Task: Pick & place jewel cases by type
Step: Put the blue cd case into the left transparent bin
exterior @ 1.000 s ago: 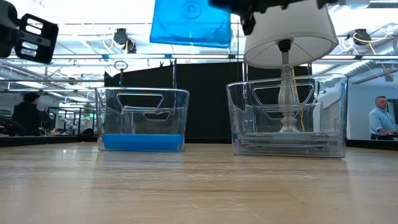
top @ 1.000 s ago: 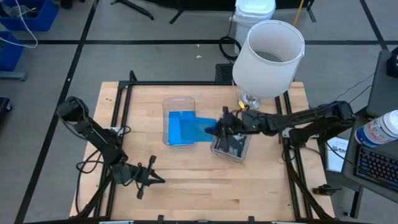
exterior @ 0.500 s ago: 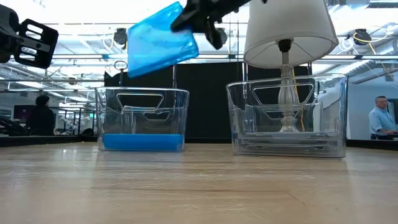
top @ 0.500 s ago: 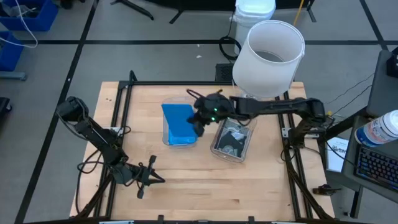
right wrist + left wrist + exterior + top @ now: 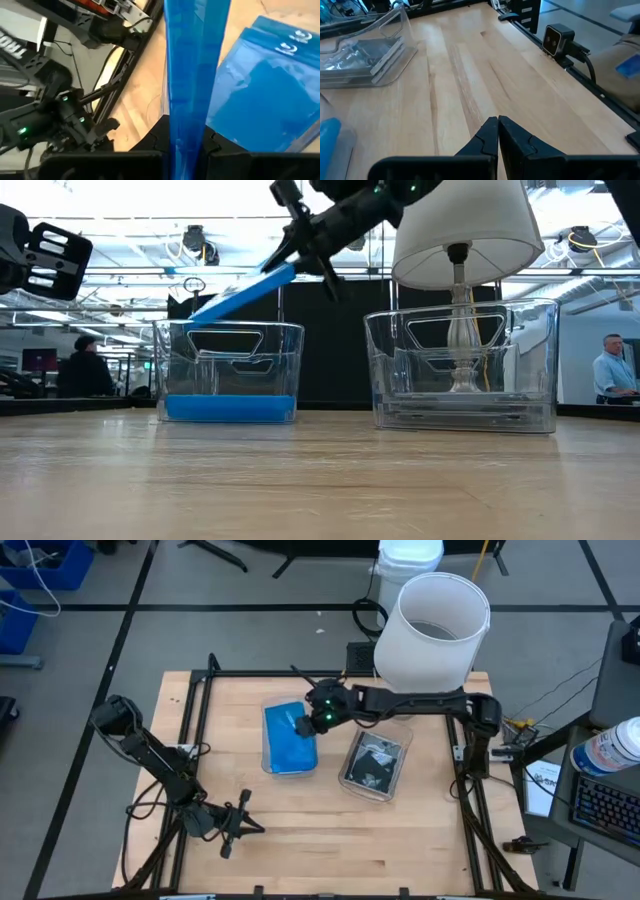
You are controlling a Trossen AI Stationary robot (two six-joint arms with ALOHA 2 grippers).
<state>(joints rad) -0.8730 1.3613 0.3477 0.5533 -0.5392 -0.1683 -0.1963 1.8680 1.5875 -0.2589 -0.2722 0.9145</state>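
Note:
A bright blue jewel case [image 5: 240,292] hangs tilted over the clear left bin [image 5: 228,365], with my right gripper [image 5: 303,258] shut on it. Its lower end points toward the table's left. At the bottom of that bin lie more blue jewel cases [image 5: 230,408], which the right wrist view shows stacked flat [image 5: 270,85]. The clear right bin [image 5: 372,762] holds clear cases with dark inserts and shiny crinkled plastic. My left gripper [image 5: 497,132] waits shut near the table's front left [image 5: 243,827], low over the bare wood. My right gripper pinches the blue case by one end [image 5: 186,131] between its two fingers. The fingers reach in from the table's right, slanting downward. The case is lifted clear above the left bin and tilted, its free end [image 5: 195,314] lowest, near the bin's rim.
A lamp with a large white shade [image 5: 432,630] stands at the far side, its stem [image 5: 460,330] behind the right bin. A black frame [image 5: 200,720] runs round the table. People [image 5: 85,365] show in the room behind. Bare wood [image 5: 340,840] fills the near half.
My right gripper has carried the blue case toward the table's left, from above the right bin to above the left bin, sinking slightly. It has rolled, so the case now shows nearly edge-on with its free end tipped down.

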